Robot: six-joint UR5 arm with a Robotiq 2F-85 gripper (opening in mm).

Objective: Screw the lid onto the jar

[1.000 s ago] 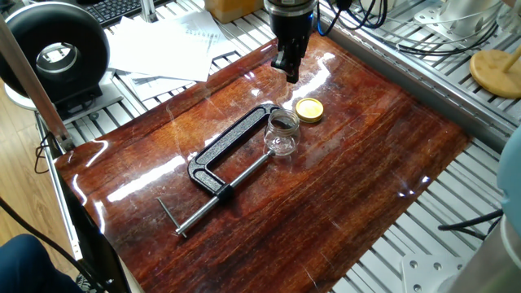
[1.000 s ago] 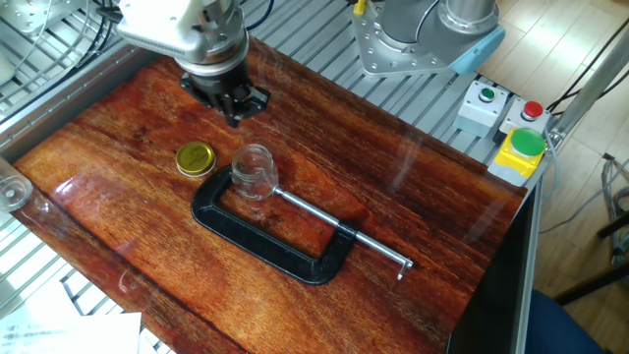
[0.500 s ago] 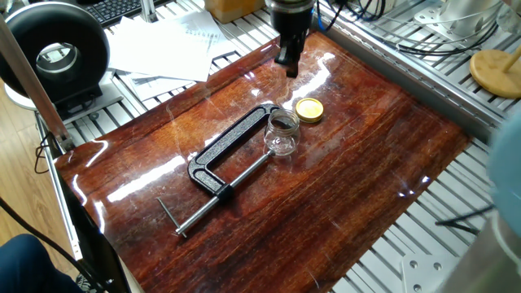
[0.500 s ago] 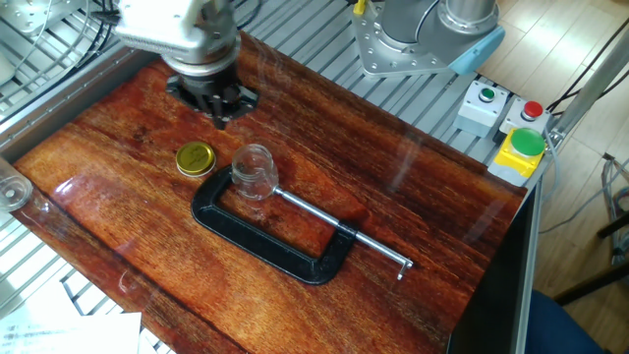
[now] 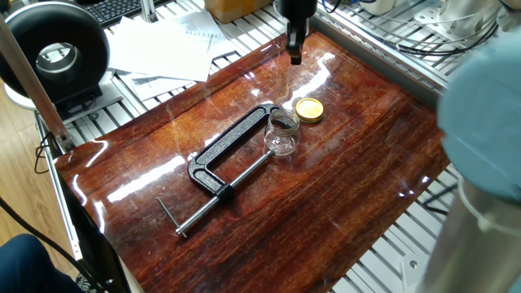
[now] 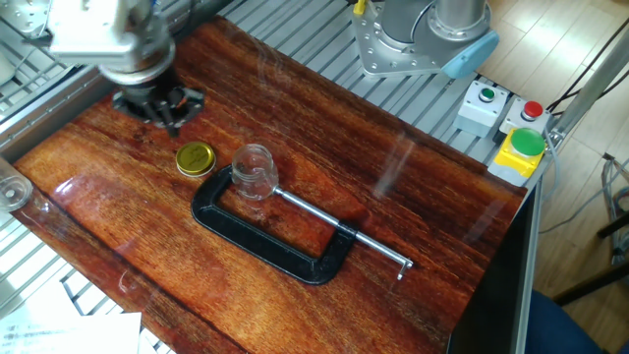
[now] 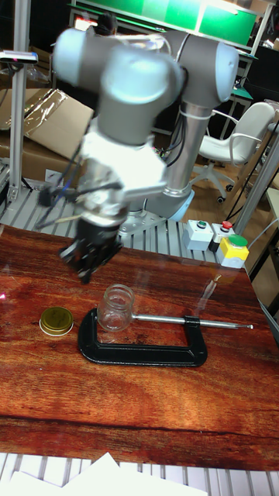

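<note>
The jar (image 5: 282, 133) (image 6: 254, 172) (image 7: 116, 306) is small clear glass and stands open-mouthed and upright between the jaws of a black C-clamp (image 5: 228, 150) (image 6: 265, 246) (image 7: 143, 353). The yellow-gold lid (image 5: 309, 109) (image 6: 195, 158) (image 7: 56, 320) lies flat on the wooden table, just beside the jar and apart from it. My gripper (image 5: 295, 50) (image 6: 169, 113) (image 7: 84, 273) hangs above the table beyond the lid, motion-blurred. Its fingers come together in a point and hold nothing.
A tan wooden disc (image 5: 496, 72) lies off the board at the far right. A black round device (image 5: 57, 53) and papers (image 5: 163, 45) sit off the left side. Button boxes (image 6: 506, 123) stand by the arm's base. A blurred arm link (image 5: 488, 130) fills the right edge.
The gripper has slid away from the jar, towards the table's far edge past the lid. The arm's body has swung into the right of one fixed view. Jar, lid and clamp stayed put.
</note>
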